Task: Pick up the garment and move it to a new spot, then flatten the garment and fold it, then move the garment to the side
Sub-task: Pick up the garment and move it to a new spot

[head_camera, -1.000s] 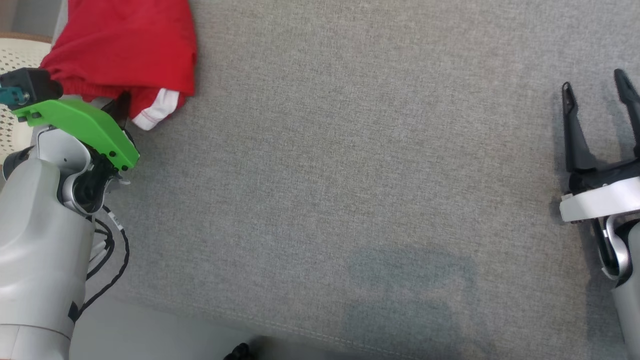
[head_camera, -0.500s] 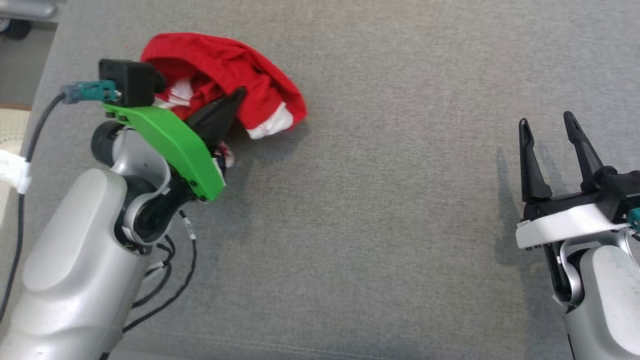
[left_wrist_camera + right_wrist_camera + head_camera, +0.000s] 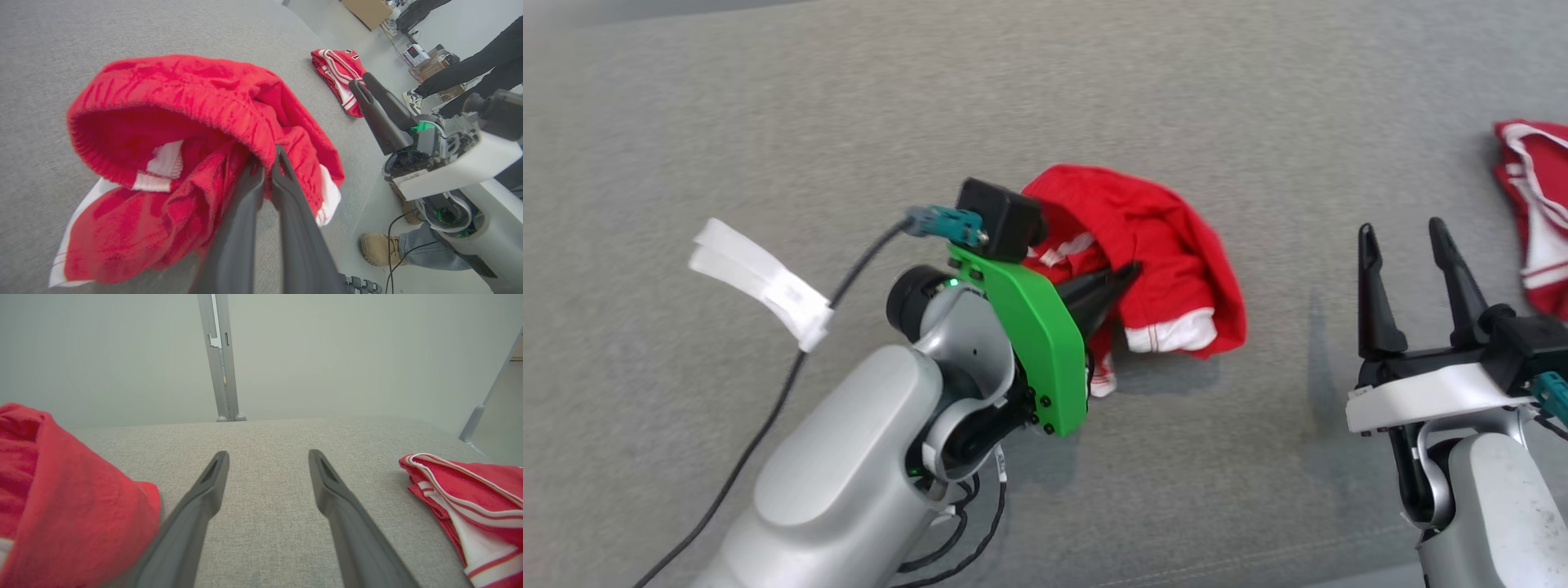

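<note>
Near the middle of the grey bench (image 3: 768, 122), you have the red garment (image 3: 1168, 245) bunched up and hanging from the left claw (image 3: 1125, 276). Its two dark fingers are pinched together on a fold of cloth near the ribbed waistband, and red fabric drapes over both sides of them in the left wrist view. The garment's white-trimmed hem (image 3: 1172, 335) dangles lowest, with a shadow (image 3: 1168, 377) on the bench beneath it. Your right claw (image 3: 1401, 230) stands to the right of the garment, apart from it, fingers spread wide and gripping nothing, bare bench between them in the right wrist view. Past that claw, toward the bench's right edge, a second red garment (image 3: 1535, 204) with white stripes lies folded. A green bracket (image 3: 1037, 327) and a black camera (image 3: 1001, 219) sit on the left wrist, and a white tag (image 3: 760, 282) is wrapped around the cable (image 3: 849, 265) running from the camera. Off the bench edge in the left wrist view, you can see a person's tan boot (image 3: 376, 249) and jeans cuff on the floor.
</note>
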{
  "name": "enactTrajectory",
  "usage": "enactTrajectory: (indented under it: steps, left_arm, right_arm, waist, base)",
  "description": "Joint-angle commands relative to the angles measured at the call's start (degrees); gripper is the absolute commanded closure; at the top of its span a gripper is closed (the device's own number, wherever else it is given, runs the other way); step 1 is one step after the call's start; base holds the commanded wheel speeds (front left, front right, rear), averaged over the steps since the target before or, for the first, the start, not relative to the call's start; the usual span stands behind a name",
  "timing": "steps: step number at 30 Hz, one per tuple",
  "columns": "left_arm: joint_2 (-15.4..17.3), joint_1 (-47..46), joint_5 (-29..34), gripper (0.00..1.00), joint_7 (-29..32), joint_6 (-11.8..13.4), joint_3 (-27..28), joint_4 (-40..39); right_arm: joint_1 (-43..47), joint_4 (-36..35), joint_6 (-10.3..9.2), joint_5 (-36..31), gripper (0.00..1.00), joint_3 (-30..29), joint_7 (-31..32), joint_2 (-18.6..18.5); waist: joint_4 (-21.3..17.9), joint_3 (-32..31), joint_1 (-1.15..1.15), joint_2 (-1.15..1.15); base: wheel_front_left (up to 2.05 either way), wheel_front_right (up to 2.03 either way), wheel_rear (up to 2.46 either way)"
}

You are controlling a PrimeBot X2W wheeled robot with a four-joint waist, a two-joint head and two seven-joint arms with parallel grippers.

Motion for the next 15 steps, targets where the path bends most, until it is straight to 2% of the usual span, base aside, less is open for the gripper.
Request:
enactTrajectory:
  steps: [1, 6, 7, 9, 15]
  left_arm:
    - [-0.4, 0.6, 1.6, 1.0, -0.6, 0.4, -0.9, 2.9]
    - [-2.6, 0.7, 3.8, 0.99, -4.4, -0.1, -2.5, 13.1]
    - [-2.9, 0.5, 4.7, 0.78, -5.7, 0.0, -2.7, 15.2]
    - [-4.1, 0.2, 5.9, 0.0, -8.8, -0.5, -3.2, 19.9]
    - [-4.2, 1.5, 7.7, 0.0, -13.5, -0.4, -3.6, 21.0]
  right_arm:
    - [1.0, -0.1, -0.05, 0.5, 0.0, 0.4, -0.2, 0.6]
    - [1.1, -0.1, -0.04, 1.0, 0.0, 0.7, -0.1, 1.6]
    - [1.2, -0.2, -0.04, 1.1, 0.0, 0.6, -0.1, 1.8]
    - [1.7, -0.5, -0.04, 1.1, 0.0, 0.0, -0.1, 1.9]
    - [2.4, -1.1, -0.04, 0.4, 0.0, -2.1, -0.2, 2.1]
  waist:
    - [-9.5, -0.7, 0.0, -0.01]
    - [-13.8, 1.1, 0.0, -0.01]
    - [-14.1, 1.4, 0.0, -0.01]
    - [-14.5, 1.9, 0.0, -0.01]
    - [-12.7, 1.4, 0.0, -0.01]
  base:
    - [0.0, 0.0, 0.0]
    - [0.0, 0.0, 0.0]
    - [0.0, 0.0, 0.0]
    - [0.0, 0.0, 0.0]
    - [0.0, 0.0, 0.0]
